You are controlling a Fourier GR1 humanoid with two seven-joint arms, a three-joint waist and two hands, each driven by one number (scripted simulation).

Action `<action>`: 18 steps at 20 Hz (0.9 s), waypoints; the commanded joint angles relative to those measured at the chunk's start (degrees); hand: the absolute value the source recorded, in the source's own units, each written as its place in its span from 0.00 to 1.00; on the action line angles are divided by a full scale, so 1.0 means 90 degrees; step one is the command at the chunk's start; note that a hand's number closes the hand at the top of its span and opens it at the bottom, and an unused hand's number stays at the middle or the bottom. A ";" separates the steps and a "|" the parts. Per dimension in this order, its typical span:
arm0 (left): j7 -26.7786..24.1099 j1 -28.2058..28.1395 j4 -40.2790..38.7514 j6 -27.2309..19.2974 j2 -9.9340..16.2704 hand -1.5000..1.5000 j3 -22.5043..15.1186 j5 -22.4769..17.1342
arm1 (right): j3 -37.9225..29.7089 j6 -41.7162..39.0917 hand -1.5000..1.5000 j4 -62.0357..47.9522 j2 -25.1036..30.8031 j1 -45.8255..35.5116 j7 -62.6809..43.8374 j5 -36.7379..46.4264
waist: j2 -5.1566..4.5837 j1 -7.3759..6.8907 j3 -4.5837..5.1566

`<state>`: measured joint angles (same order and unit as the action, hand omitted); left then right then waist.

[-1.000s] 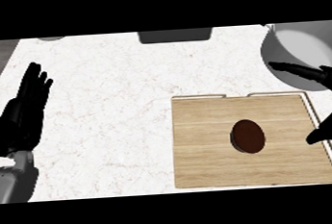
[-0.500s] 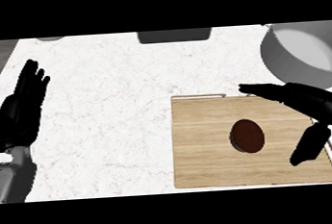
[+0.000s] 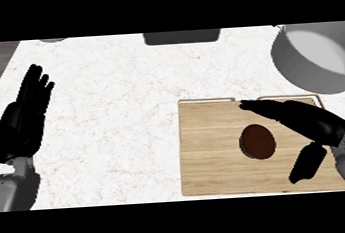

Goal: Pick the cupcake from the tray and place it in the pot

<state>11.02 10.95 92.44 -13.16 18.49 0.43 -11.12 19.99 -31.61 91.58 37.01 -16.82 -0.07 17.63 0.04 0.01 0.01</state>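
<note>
Cupcake [image 3: 257, 141]: dark brown, sits on the wooden tray [image 3: 208, 171], about at the tray's middle. Not lifted.
Tray: lies at the counter's [image 3: 130, 91] front right corner area, long side toward the front edge.
Pot [image 3: 316, 57]: grey, at the counter's back right corner, very close to the tray; nothing shows inside it.
Right hand [image 3: 309, 122]: over the tray's right half, fingers spread wide and reaching above the cupcake's far side, thumb down near the tray's front right. Holds nothing; cannot tell if any finger touches the cupcake.
Left hand [image 3: 24, 117]: resting open, fingers up, by the counter's left edge.
Done: reach only, hand bracketing the cupcake.
Left to do: close round the cupcake, lift, carry to the back right, release in the pot.
Progress judged: early; nearly all of the task remains.
</note>
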 commanded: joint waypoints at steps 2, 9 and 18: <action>-0.0240 0.0134 -0.0349 -0.0013 -0.0304 0.50 0.0024 0.0243 | 0.0025 0.0042 0.00 -0.0120 -0.0592 -0.0085 -0.0448 0.0736 | -0.0007 -0.0004 0.0000; 0.0357 -0.0077 0.0367 0.0288 -0.0113 0.50 0.0316 0.0125 | 0.0130 0.0416 0.00 -0.0568 -0.1074 0.0480 0.0369 0.1590 | -0.0003 -0.0040 -0.0003; 0.0047 -0.0178 0.0337 0.0257 -0.0577 0.50 0.0235 0.0595 | -0.0418 0.0011 0.00 -0.1042 -0.1554 0.0016 0.0170 0.2155 | -0.0003 -0.0021 -0.0001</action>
<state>13.16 10.74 94.64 -10.73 14.97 3.16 -7.56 17.01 -30.17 83.39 26.82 -14.63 4.61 35.04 0.00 -0.11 -0.01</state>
